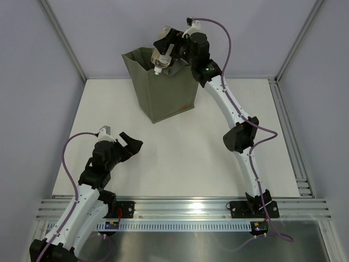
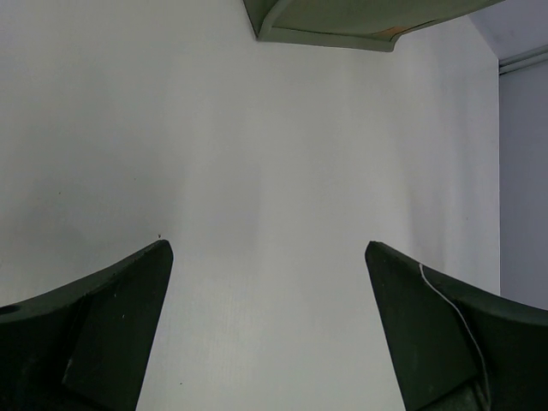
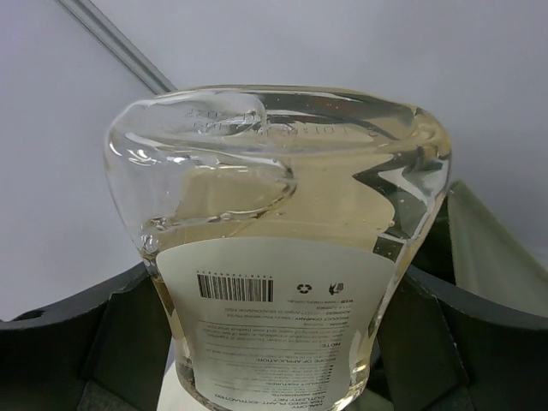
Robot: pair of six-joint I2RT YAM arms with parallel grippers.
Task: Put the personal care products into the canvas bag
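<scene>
The olive-grey canvas bag stands upright at the far middle of the table; its base corner shows at the top of the left wrist view. My right gripper is shut on a clear bottle of amber liquid with a white label, held upside down over the bag's open top; the bottle also shows in the top view. My left gripper is open and empty, low over the bare table at the near left, its dark fingers wide apart. No other bottles are in view.
The white table is edged by metal frame rails, with a rail along the right and one along the near edge. Grey walls enclose the back and sides.
</scene>
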